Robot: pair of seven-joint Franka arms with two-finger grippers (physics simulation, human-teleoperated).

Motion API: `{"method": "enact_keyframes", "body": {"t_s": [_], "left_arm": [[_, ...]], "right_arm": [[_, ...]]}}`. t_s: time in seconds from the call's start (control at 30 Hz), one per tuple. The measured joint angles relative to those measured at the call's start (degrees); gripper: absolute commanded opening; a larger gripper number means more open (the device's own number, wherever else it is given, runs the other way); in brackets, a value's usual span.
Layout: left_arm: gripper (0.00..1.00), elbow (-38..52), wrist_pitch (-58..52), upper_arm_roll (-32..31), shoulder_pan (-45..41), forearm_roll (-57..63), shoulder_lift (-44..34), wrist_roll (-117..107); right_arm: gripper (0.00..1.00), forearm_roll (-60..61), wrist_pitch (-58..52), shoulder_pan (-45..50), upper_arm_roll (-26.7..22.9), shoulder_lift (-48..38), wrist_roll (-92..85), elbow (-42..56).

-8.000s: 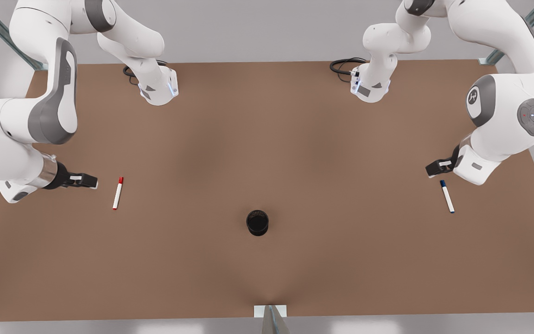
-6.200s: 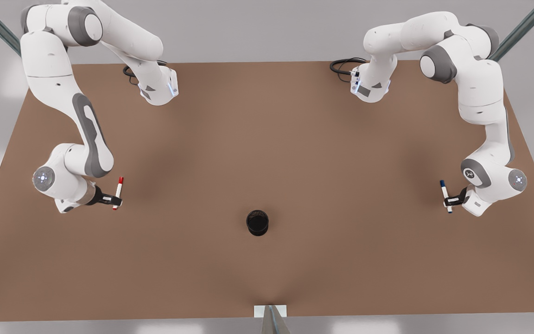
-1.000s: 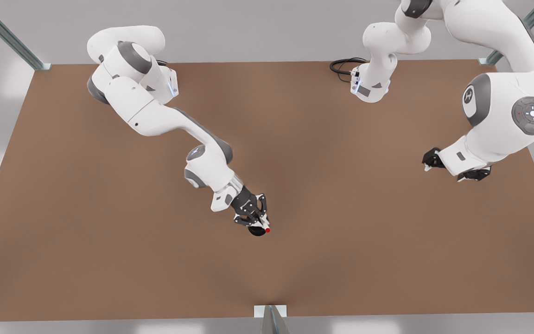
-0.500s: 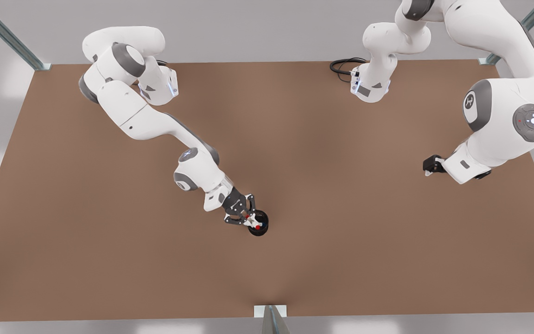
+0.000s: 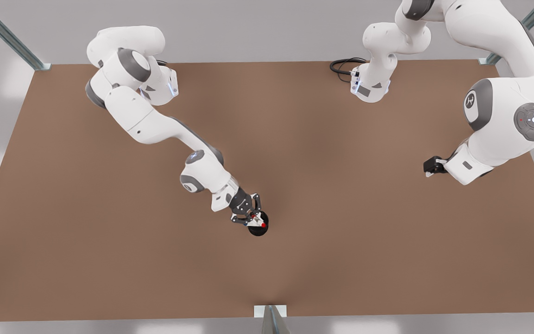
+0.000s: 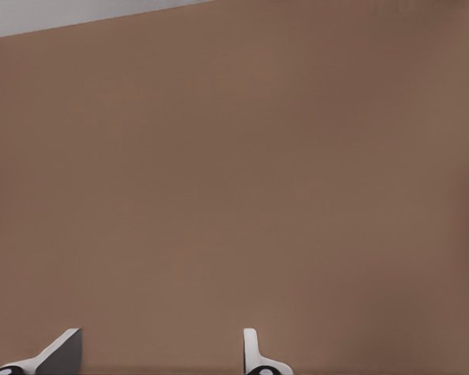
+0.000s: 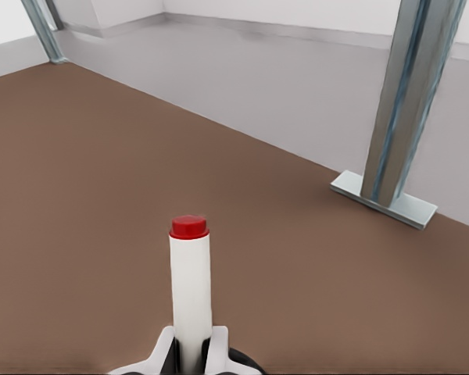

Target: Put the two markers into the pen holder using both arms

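Two white arms work over one brown table [image 5: 295,139], with one black round holder [image 5: 259,230] and two markers [image 5: 263,225] to be counted. The held marker has a white barrel and a red end. In the right wrist view it [image 7: 191,281] stands upright, red end uppermost.

The right gripper [image 5: 252,219] (the one on the front view's left) sits directly over the holder, overlapping its rim on the side nearer that arm's base. Its fingers [image 7: 166,349] are clamped on the marker's barrel, low down. The red end appears just inside the holder's outline. How far the barrel reaches into the cup cannot be told.

The left gripper [image 5: 429,168] waits well apart from the holder, toward the front view's right and nearer the arm bases. In its own wrist view the two white-tipped fingers [image 6: 62,351] stand spread, with bare table between them, so the left gripper [image 6: 156,355] grips nothing.

One metal post [image 7: 410,101] on a flat foot rises at the table's edge beyond the held marker, and it is also seen in the front view [image 5: 271,320], past the holder.
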Motion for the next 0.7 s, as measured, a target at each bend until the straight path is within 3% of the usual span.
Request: {"method": "enact_keyframes", "body": {"t_s": [0.03,0.07,0.1,0.13,0.17,0.23,0.37,0.43,0.5,0.53,0.57,0.63,0.7], "left_arm": [[1.00,0.0,0.0,0.0,0.0,0.0,0.0,-0.2],[1.00,0.0,0.0,0.0,0.0,0.0,0.0,-0.3],[1.00,0.0,0.0,0.0,0.0,0.0,0.0,-0.5],[1.00,0.0,0.0,0.0,-0.1,0.0,0.0,-0.6],[1.00,0.0,0.0,0.0,-0.1,0.0,0.0,-0.8],[1.00,0.0,0.0,0.0,0.0,-0.1,0.0,-1.0],[1.00,0.1,0.0,-0.1,-0.2,-0.1,-0.2,-1.4],[1.00,0.1,0.0,-0.1,-0.2,-0.5,-0.2,-1.6],[1.00,0.1,0.0,-0.2,-0.1,-1.1,-0.2,-1.8],[1.00,0.1,0.0,-0.2,-0.2,-1.7,-0.2,-1.8],[1.00,0.2,-0.1,-0.2,-0.2,-2.3,-0.2,-1.6],[1.00,0.3,-0.1,-0.2,-0.2,-2.9,-0.2,-1.4],[1.00,0.3,-0.1,-0.2,-0.2,-3.2,-0.2,-1.1]], "right_arm": [[0.21,-0.4,0.1,0.0,-0.2,0.2,0.0,0.0],[0.30,-0.7,0.1,0.0,-0.2,0.2,0.0,0.0],[0.53,-0.8,0.1,0.0,-0.3,0.3,0.0,0.0],[0.63,-1.0,0.1,0.0,-0.3,0.3,0.0,0.1],[0.80,-1.1,0.1,0.0,-0.3,0.3,-0.1,0.1],[0.98,-1.3,0.1,0.0,-0.3,0.3,-0.1,0.1],[1.00,-1.6,-0.1,-0.9,-0.3,-0.2,-0.2,0.1],[1.00,-1.8,-3.0,-4.3,2.5,-6.0,-0.2,-2.9],[1.00,-1.3,-13.3,-15.5,18.1,-12.6,-0.3,-5.3],[1.00,2.2,-19.8,-18.3,21.3,-18.2,-0.4,-5.5],[1.00,9.9,-27.0,-15.9,15.4,-25.8,-1.1,-2.8],[1.00,29.2,-41.4,-5.6,-10.0,-40.2,-3.6,0.9],[1.00,41.1,-54.7,-3.8,-23.2,-48.9,-6.2,0.8]]}}
